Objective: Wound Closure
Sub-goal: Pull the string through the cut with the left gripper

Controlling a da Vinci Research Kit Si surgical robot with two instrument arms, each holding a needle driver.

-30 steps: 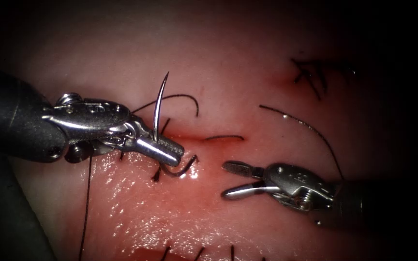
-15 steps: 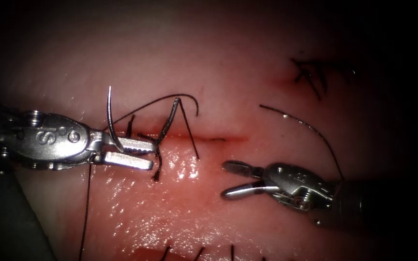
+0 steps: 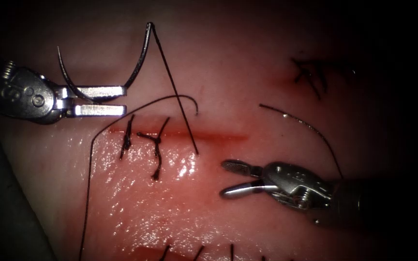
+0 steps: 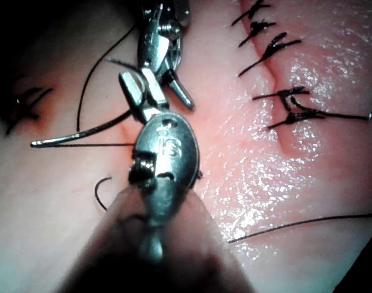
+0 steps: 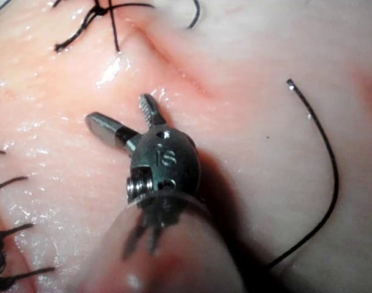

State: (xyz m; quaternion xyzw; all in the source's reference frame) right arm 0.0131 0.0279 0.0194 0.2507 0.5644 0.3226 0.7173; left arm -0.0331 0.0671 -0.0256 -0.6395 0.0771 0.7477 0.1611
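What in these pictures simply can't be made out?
- Endoscope view, bottom edge: cuts off the long end of the thread and a row of stitches.
- Endoscope view, left edge: cuts off the shaft of the left tool, which holds the needle mid-curve, clear of the tissue.
- Endoscope view, dark right side: swallows the shaft of the right tool, open and empty.
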